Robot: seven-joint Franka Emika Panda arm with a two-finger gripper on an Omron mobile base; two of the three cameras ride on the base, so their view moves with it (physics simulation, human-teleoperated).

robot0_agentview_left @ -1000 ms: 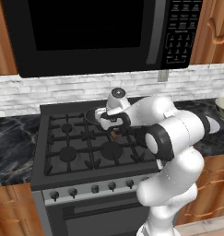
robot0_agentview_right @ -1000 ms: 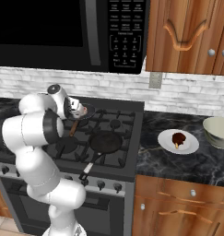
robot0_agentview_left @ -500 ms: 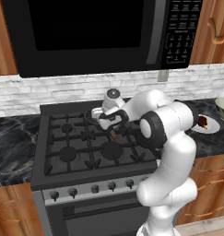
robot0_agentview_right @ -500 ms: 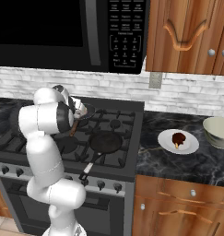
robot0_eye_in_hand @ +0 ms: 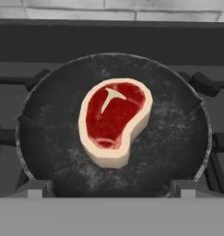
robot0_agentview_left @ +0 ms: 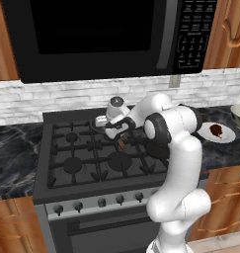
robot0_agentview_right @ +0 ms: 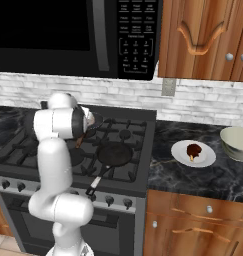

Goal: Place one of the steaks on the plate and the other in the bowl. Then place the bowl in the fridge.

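Steaks sit apart: the bright red slab with a pale whitish fat edge and a small T-shaped bone mark (robot0_eye_in_hand: 115, 120) lies flat near the middle of a dark round frying pan (robot0_eye_in_hand: 178, 133) in the centre of the hand view, on the black stove grates (robot0_eye_in_hand: 210, 87). The dark reddish-brown steak (robot0_agentview_right: 193, 149) rests on the small flat white plate (robot0_agentview_right: 182, 154) at centre right of the right base view, on the dark marbled counter (robot0_agentview_right: 193, 180). Just right of it, cut by the frame edge, stands the deep pale cream-green bowl (robot0_agentview_right: 237, 143).

Writing on the black microwave's keypad (robot0_agentview_right: 136, 47) at upper centre is too small to read.

The gripper (robot0_agentview_left: 122, 144) hangs over the back of the stove in the centre of the left base view; its fingertips are hard to make out, so whether it is spread or clenched cannot be told. A second dark pan (robot0_agentview_right: 113, 155) sits lower centre in the right base view.
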